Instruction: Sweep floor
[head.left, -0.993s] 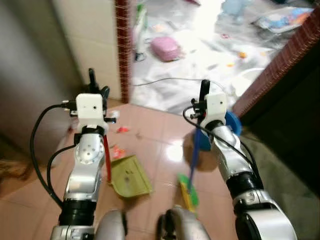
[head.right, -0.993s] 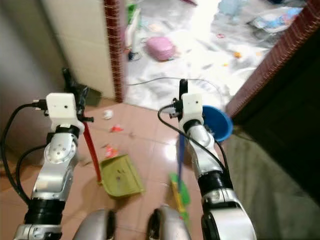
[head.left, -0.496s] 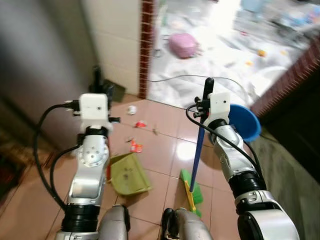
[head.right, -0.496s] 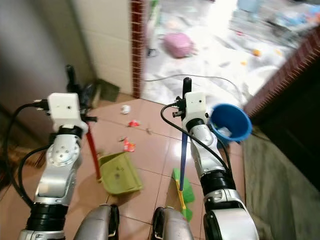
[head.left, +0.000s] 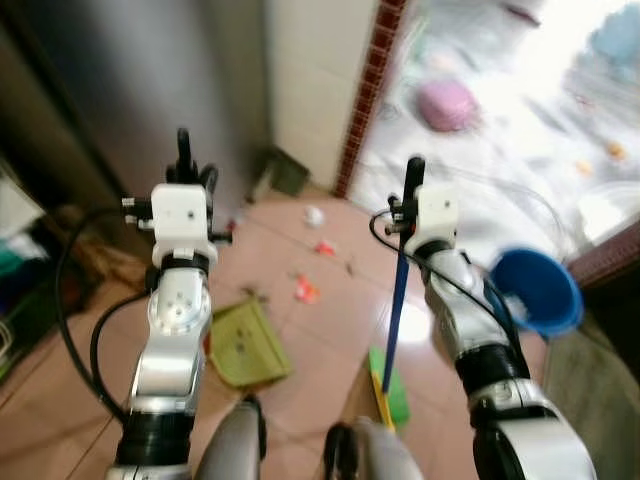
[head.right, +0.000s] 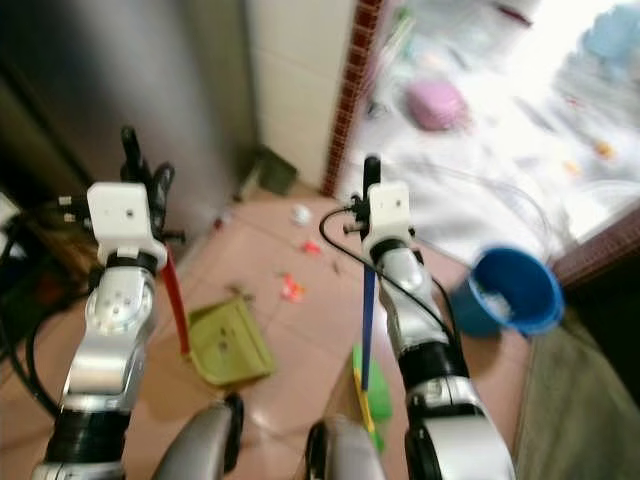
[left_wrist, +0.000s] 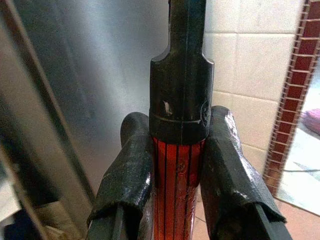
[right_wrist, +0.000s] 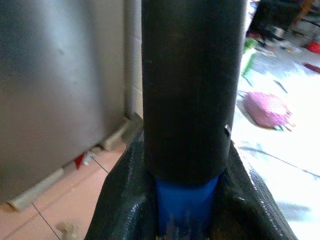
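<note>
My left gripper (left_wrist: 177, 131) is shut on the red handle (head.right: 175, 305) of a green dustpan (head.left: 245, 345), just below the handle's black end cap. The pan rests on the tan tiles in front of my left leg. My right gripper (right_wrist: 187, 167) is shut on the blue broom handle (head.left: 397, 300) under its black cap. The green and yellow broom head (head.left: 390, 388) sits on the floor by my right foot. Litter lies ahead of the pan: a red scrap (head.left: 305, 290), a smaller red scrap (head.left: 324, 247) and a white crumpled ball (head.left: 314, 215).
A grey metal surface (head.left: 150, 80) and a tiled wall stand to the left, with a small green box (head.left: 285, 172) at the base. A brick-edged doorway (head.left: 362, 100) opens onto a bright littered floor with a pink object (head.left: 446, 103). A blue bucket (head.left: 538, 292) stands right.
The whole picture has shifted right, so the camera has turned left toward the metal surface. Both grippers keep hold of their handles at the same height.
</note>
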